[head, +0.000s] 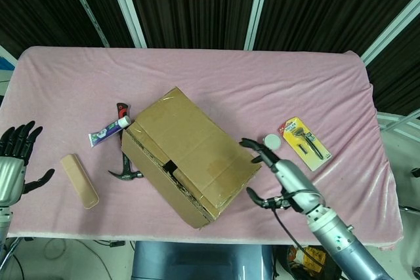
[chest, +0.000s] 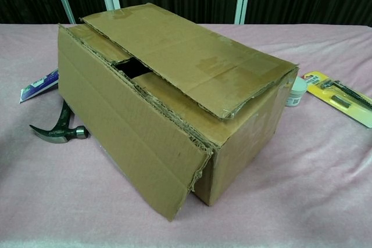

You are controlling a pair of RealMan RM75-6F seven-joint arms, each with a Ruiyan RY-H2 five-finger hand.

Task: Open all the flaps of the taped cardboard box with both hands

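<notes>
Brown corrugated cardboard dominates the scene: the taped cardboard box [head: 189,157] sits slanted near the middle of a desk [head: 216,83] covered in pink cloth, just to the left of the right hand [head: 279,174]. That hand hovers beside the box's right end, apart from it, its fingers spread and holding nothing; it seems poised there to reach the far flap next. The near long flap [chest: 131,137] hangs down against the box's front side, folded fully outward, which suggests it counts as opened. The other long flap [chest: 186,56] lies flat across the top, covering most of the opening, with only a small dark gap [chest: 132,68] showing between the two; this one is not yet lifted, and any end flaps beneath it cannot be seen. The left hand [head: 14,159] waits well away at the desk's left edge, fingers apart and empty, far from the box. Beyond the box, on the side away from the right hand, lie a hammer [head: 125,172], a toothpaste tube [head: 108,133] and a tan flat case [head: 79,180]. Just past the right hand's fingertips sits a small round tin [head: 270,141], and beside that a yellow carded tool pack [head: 304,142], both clear of the box and likely bystanders to the task.
</notes>
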